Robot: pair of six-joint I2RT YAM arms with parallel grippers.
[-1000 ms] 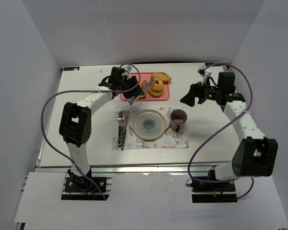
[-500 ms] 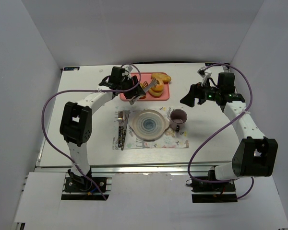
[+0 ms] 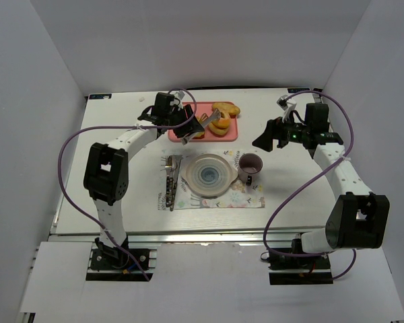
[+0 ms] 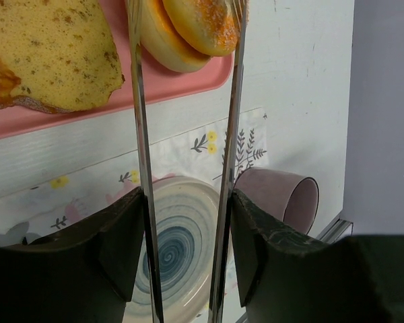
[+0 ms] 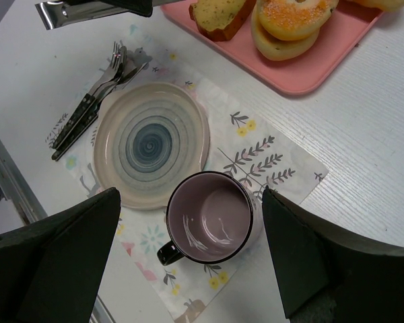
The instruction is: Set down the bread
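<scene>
Left wrist view: the two long metal arms of the tongs in my left gripper (image 4: 185, 8) run up the frame to the bread (image 4: 205, 19), an orange-brown ring with a sugared crust, cut off by the top edge. One tong arm hovers above the bread's crust. The other touches nothing; a paler ring (image 4: 165, 46) sits just under the bread and is not caught between the tongs. I read this as no grip on the bread yet; it still rests in the pink tray (image 4: 188, 82) on the paler ring. A toast slice (image 4: 50, 54) lies on the same tray, off to one side.

Below the tray in this view are a flowered placemat (image 4: 252, 145), a round plate (image 4: 182, 202) with blue rings and nothing on it, and a mauve mug (image 4: 283, 195) just beside the plate.

Top external view: the bread lies flat at the far side of the table (image 3: 121, 202), with the left arm reaching over the tray. My right gripper (image 3: 273, 138) hangs in the air, well apart from the tray, with its jaws spread wide and holding nothing. The right wrist view looks down on the mug, the plate and some cutlery (image 5: 87, 114) on the mat's edge.

Progress, as I judge it: the pick-up is under way and nothing more. The plate seems the likely destination and it is bare, so the lift clear of the tray, the carry and the release are all left to do.
</scene>
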